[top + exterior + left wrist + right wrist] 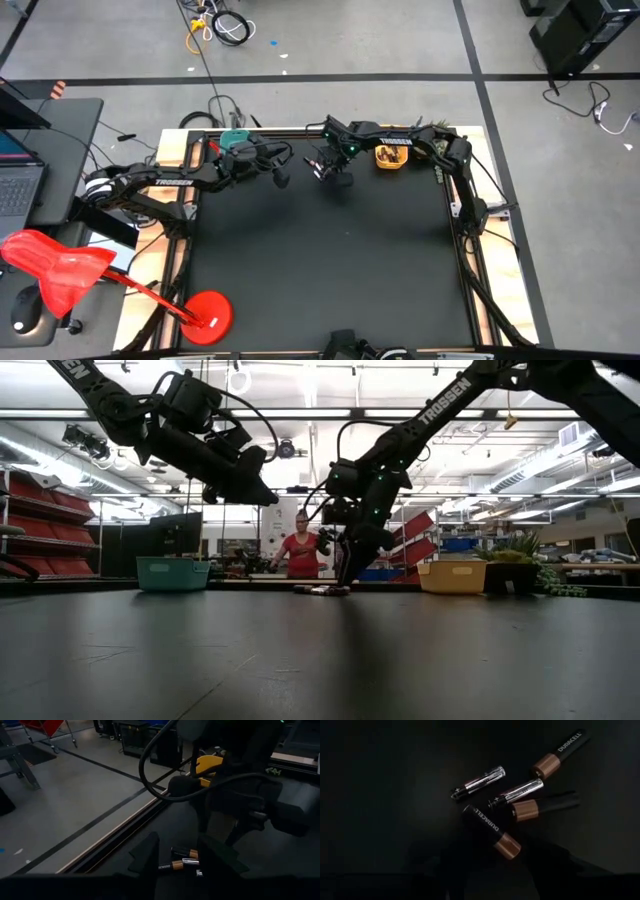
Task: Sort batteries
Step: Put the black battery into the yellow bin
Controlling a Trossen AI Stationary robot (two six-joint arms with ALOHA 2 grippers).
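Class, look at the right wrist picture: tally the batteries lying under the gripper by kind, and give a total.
Black batteries with copper ends: 3
Silvery batteries: 2
Total: 5

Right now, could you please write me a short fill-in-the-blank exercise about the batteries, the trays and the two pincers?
1. The right wrist view shows ____ batteries lying on the black mat.
2. The right pincer hangs above them with its jaws ____.
3. The tray beside the left pincer is teal; the tray by the right arm is ____.
4. Three batteries are black with ____ ends; two are silvery.

Missing words: five; open; yellow; copper
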